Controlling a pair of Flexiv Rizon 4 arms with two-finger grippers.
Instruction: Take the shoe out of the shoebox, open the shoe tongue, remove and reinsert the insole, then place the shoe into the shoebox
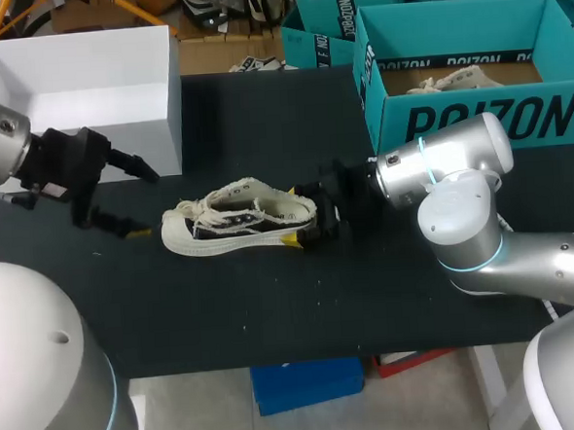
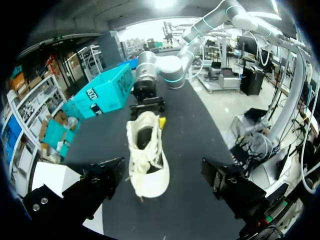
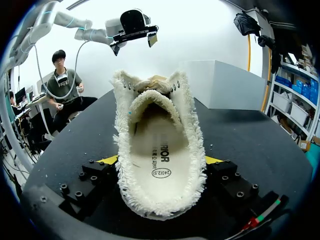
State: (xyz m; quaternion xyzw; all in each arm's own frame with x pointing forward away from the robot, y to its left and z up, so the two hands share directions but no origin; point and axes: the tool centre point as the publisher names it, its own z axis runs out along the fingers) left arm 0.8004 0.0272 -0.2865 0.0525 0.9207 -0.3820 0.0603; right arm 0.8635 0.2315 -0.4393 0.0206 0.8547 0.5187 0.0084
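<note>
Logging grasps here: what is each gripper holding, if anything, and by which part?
The right gripper clamps the shoe at its heel sides; the left gripper holds nothing.

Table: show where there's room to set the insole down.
Free: the front strip of table between shoe and near edge; also behind the shoe, between white box and teal box. Crowded: the heel, held by the right hand; the toe, near the open left hand.
</note>
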